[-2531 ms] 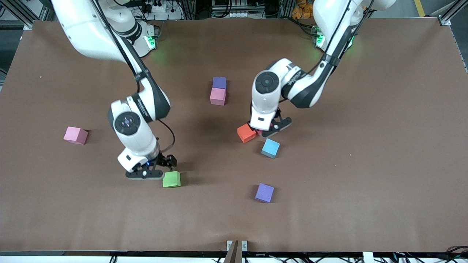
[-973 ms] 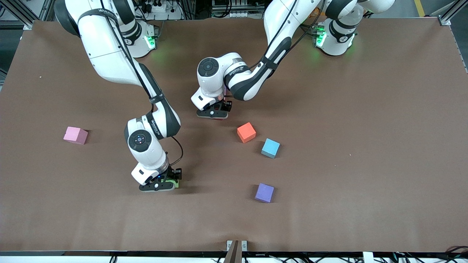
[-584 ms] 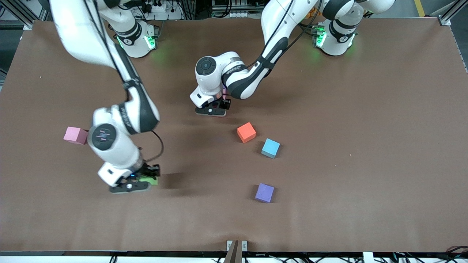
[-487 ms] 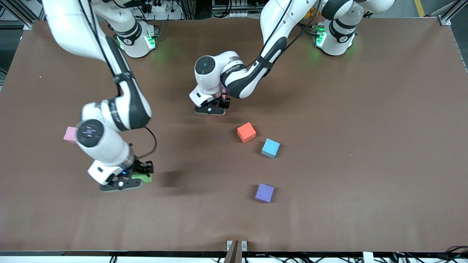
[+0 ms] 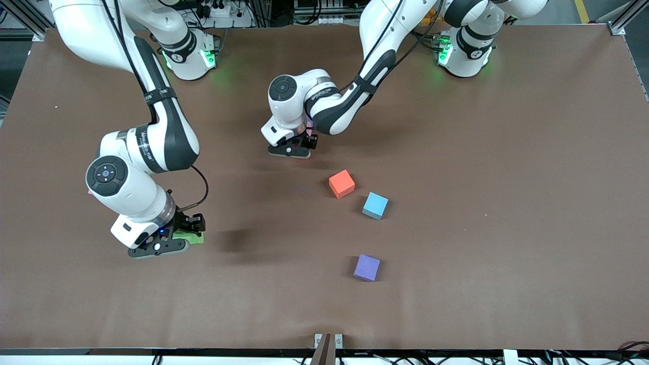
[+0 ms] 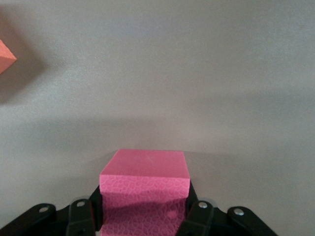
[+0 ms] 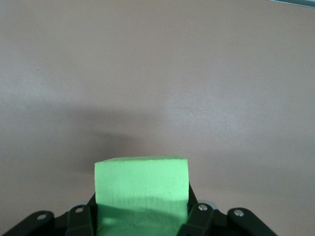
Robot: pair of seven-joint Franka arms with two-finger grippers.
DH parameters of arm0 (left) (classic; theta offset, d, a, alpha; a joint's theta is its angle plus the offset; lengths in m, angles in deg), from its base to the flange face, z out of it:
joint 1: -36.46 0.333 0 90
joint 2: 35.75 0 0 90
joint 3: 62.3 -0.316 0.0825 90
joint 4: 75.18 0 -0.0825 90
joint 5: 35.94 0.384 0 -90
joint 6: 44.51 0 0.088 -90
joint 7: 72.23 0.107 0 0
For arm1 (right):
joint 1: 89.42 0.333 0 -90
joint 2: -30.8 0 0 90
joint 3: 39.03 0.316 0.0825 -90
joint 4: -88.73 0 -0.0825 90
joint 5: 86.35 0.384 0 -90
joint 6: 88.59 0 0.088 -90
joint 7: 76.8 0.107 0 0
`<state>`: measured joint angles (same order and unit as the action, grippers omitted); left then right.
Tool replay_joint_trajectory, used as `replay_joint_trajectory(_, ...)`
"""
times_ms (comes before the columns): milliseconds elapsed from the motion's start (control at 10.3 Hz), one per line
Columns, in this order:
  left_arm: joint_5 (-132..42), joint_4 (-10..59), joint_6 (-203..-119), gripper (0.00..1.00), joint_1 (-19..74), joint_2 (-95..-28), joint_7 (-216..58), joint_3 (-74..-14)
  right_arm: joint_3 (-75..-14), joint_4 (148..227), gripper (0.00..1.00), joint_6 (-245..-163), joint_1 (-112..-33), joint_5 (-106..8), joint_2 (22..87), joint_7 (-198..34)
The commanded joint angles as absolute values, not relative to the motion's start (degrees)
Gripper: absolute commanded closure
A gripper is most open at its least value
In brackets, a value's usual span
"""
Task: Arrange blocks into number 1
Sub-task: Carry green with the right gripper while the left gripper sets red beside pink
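**Both claws loaded: red-pink block and green block held**

Currently the left claw hangs over the middle of the brown counter, its fingers pinched on a block. From the front camera that block is almost wholly hidden under the wrist. The left wrist view shows it plainly: a red-pink foam block gripped between the two fingers, bare counter below it and a shadow on the counter under the block.

The right claw is over the counter toward the right arm's end, pinching the green block. Front view gives only a green sliver beside the fingers; the right wrist view shows the full top face and both fingers closed on its sides.

Loose on the counter, front view:
- orange block, near the middle, also seen as a corner at the edge of the left wrist view;
- light blue block, just beside the orange one, nearer the front camera, not touching;
- purple block, nearer the camera again, well apart.

A pink sliver shows at the edge of the right arm's wrist housing; no more of it is visible.
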<state>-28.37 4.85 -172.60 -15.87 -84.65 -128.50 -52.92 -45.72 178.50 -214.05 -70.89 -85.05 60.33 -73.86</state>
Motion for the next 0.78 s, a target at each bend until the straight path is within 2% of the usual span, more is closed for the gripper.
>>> replay_joint_trajectory(0, -27.3, 3.7, -171.9, 0.0, -16.5, -84.9, -128.6, -53.2, -45.8, 180.3, 1.0, -214.8, -70.8, -83.5, 58.7, -74.4)
replay_joint_trajectory(292, -27.4, 3.7, -171.7, 0.0, -15.7, -83.7, -129.7, -54.6, -45.8, 180.3, 1.0, -214.8, -70.5, -82.8, 58.9, -74.4)
replay_joint_trajectory(681, -27.4, 3.7, -171.6, 0.0, -15.1, -81.9, -140.1, -62.5, -44.5, 180.8, 1.0, -214.9, -68.1, -82.7, 59.4, -67.3)
